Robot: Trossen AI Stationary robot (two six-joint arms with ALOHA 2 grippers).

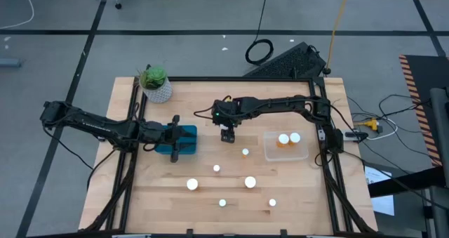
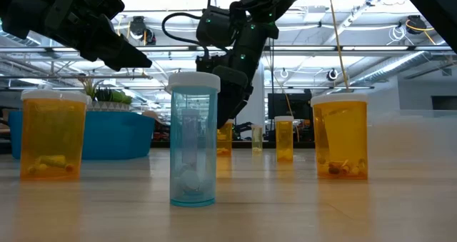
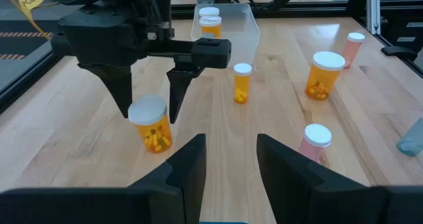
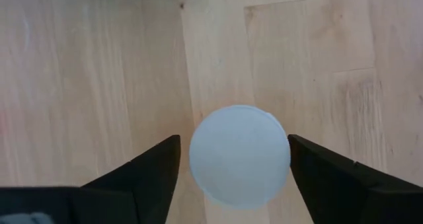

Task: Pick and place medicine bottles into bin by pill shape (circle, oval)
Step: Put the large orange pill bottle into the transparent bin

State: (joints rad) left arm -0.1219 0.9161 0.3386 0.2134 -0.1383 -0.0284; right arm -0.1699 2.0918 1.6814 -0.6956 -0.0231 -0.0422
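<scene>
On the left of the wooden surface (image 1: 140,196), the left hand (image 1: 175,141) hangs over the blue bin (image 1: 188,141), its fingers (image 3: 188,164) spread apart and holding nothing. A white potted plant (image 1: 156,83) stands at the far left corner, behind that arm.

Near the middle, the right hand (image 1: 227,134) points straight down over a medicine bottle (image 3: 153,123) with a white cap (image 4: 239,154) and yellow pills inside. The right wrist view looks down on that cap sitting between the two open fingers (image 4: 149,168), with a gap of bare wood on the left side only, so the bottle is straddled, not gripped.

Loose bottles stand upright in front of it, well apart from one another: a large one (image 1: 192,184), a small one (image 1: 217,168), another small one (image 1: 245,151), a large one (image 1: 250,182), and two more near the front edge (image 1: 223,202) (image 1: 273,203). In the low view the nearest bottle (image 2: 193,138) is blue-tinted, not amber.

On the right, the clear bin (image 1: 270,154) holds two bottles (image 1: 284,139) (image 1: 295,137) side by side.
</scene>
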